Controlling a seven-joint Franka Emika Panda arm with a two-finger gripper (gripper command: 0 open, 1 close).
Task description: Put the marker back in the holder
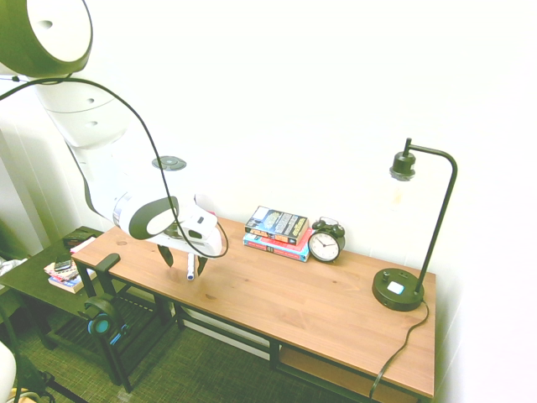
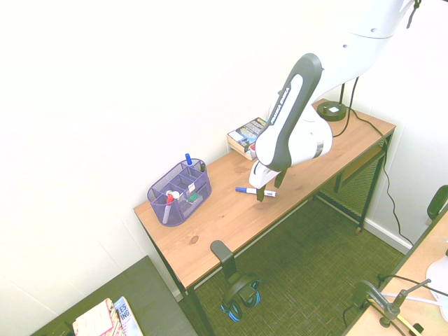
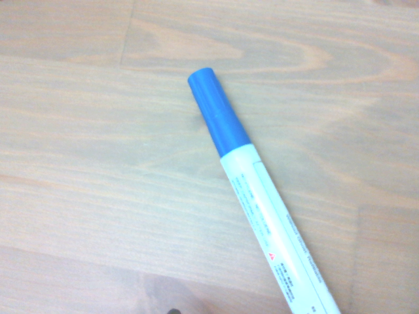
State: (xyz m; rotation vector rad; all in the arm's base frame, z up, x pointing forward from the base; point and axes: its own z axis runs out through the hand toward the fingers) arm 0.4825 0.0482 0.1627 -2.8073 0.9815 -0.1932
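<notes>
Step now: getting ready to pick up the marker [image 2: 250, 190]; it looks like the job is near its start.
Sides: left, right, near and far are told as the second outside camera sees them.
Headphones, nearest: the headphones [image 2: 239, 288] hang off the near edge of the desk [image 2: 175, 245], toward the left.
Gripper, near the middle: the gripper [image 2: 270, 187] points down, and its two fingers are spread wide. It is not holding anything.
Marker: lying flat on the wood between the spread fingers, blue cap to the left, white end to the right. I can't tell if a finger touches it.
Next move: go down a bit if there is room, squeeze the white part, then lift and go left.
Holder: the purple mesh holder [image 2: 183, 210] stands on the left end of the desk, with pens in it.
Watch out: the marker is round, so it may roll or slip. It should be tipped up to fit in a slot.
Books, farther: a small pile of books [image 2: 246, 137] by the wall.
Lamp, farthest: the black lamp [image 2: 331, 110] at the far right end.
</notes>
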